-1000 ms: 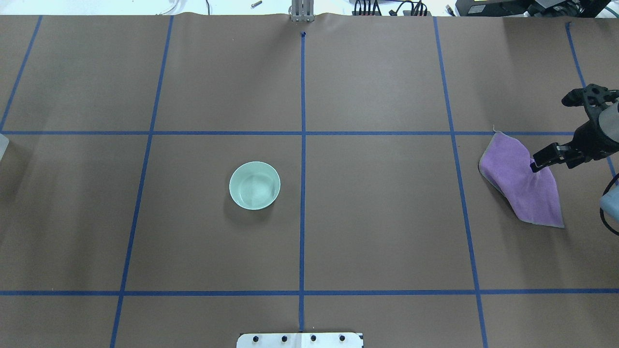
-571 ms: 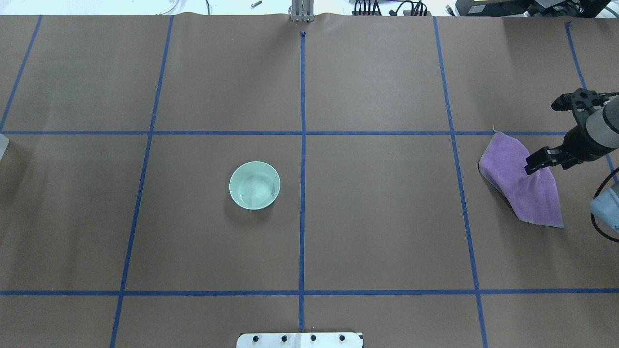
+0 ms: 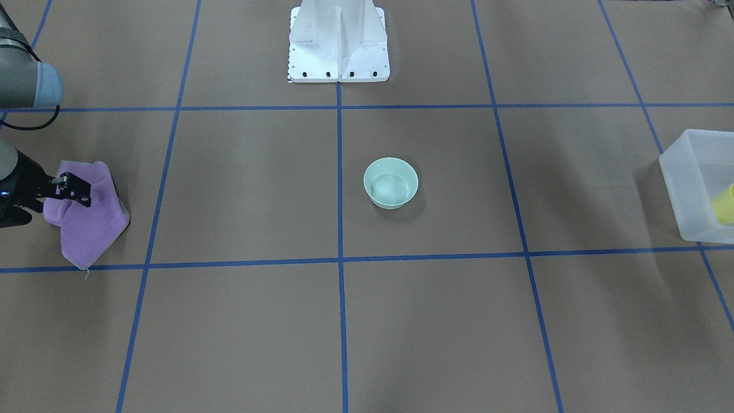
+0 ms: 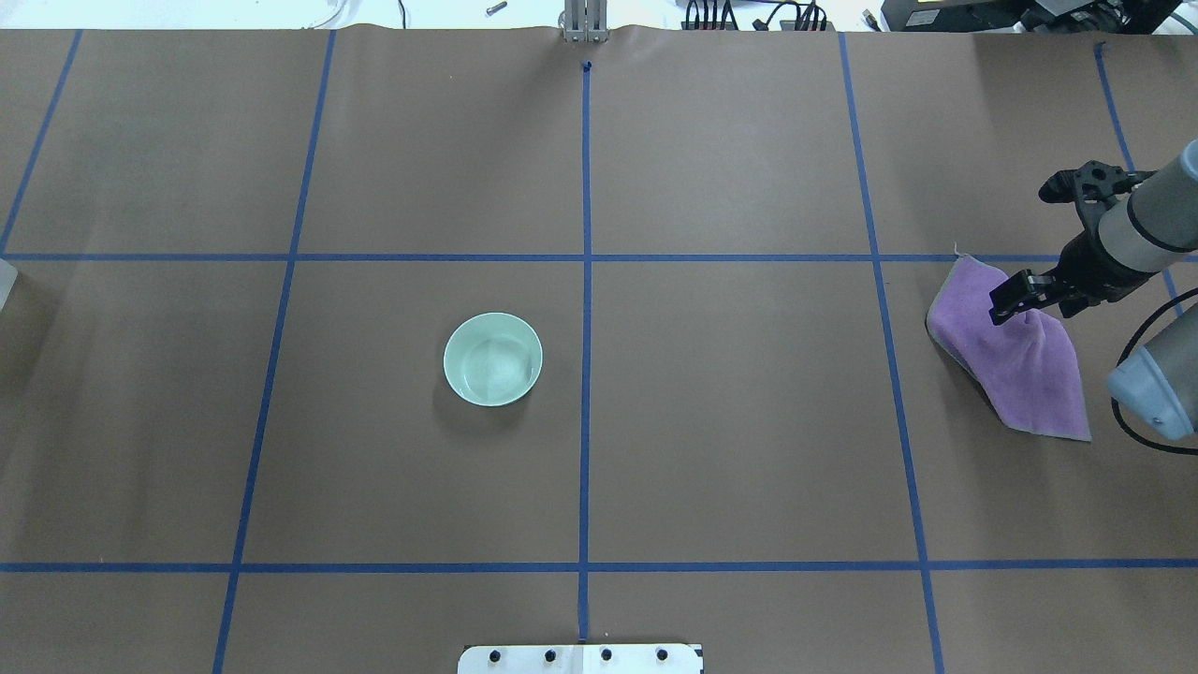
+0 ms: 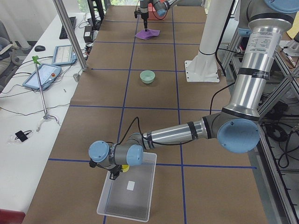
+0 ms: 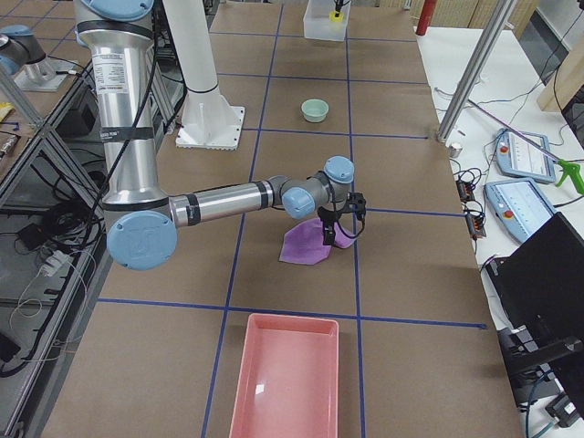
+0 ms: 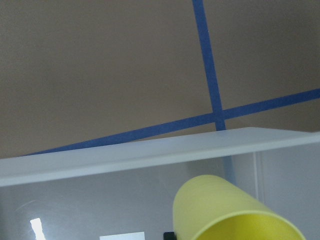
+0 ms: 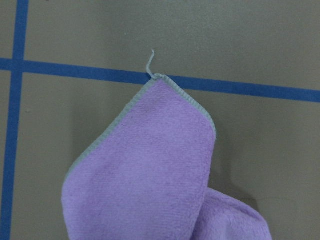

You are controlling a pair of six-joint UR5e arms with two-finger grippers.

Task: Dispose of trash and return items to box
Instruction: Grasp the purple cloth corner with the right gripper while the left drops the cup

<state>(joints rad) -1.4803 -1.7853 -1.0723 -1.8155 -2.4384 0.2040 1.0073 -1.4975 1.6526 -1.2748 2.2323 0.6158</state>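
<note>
The pale mint-green bowl (image 4: 493, 358) stands empty and upright near the table's middle, also in the front view (image 3: 390, 182). The frosted box (image 3: 688, 178) sits at the table's left end. The yellow cup (image 7: 220, 210) hangs tilted close under the left wrist camera, just inside the box rim (image 7: 125, 157); it also shows in the front view (image 3: 723, 203). The left gripper (image 5: 114, 173) is over the box's near corner; its jaws are nearly closed. My right gripper (image 4: 1003, 306) is open over the purple cloth (image 4: 1029, 374).
A pink tray (image 6: 287, 383) lies at the table's right end, beyond the cloth. The white robot base (image 3: 338, 46) stands at the robot-side table edge. Blue tape lines grid the brown table. Tablets and cables lie on a side bench (image 5: 44, 74).
My right gripper has moved left and slightly farther from the robot across the cloth, with its jaws open. The cloth's outer corners and the bowl have stayed put.
</note>
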